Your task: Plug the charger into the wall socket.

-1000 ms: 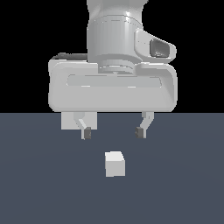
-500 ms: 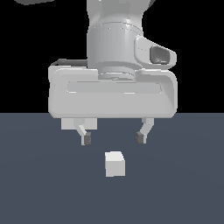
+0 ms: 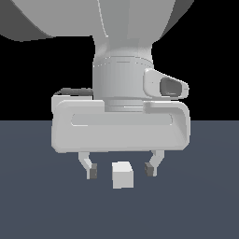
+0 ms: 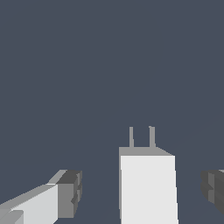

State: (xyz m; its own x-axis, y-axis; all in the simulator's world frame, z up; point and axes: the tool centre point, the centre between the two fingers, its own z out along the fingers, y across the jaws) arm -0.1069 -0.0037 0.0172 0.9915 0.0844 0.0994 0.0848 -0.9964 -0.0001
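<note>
The charger point(image 3: 122, 175) is a small white block lying on the dark grey floor. In the wrist view the charger point(image 4: 148, 188) shows two thin prongs point(image 4: 141, 136) sticking out of one end. My gripper point(image 3: 121, 171) is open and has come down over the charger, with one dark-tipped finger point(image 3: 93, 171) on each side of the block and a gap to both. The fingertips point(image 4: 69, 192) do not touch the charger. The wall socket is out of view in both views.
The flat dark grey floor point(image 3: 42, 205) spreads all around under the gripper. The arm's large white hand and wrist point(image 3: 121, 126) fill the upper part of the exterior view, against a black background.
The gripper has come down. Its open fingers, earlier above the charger, now stand on either side of it. The charger has not moved.
</note>
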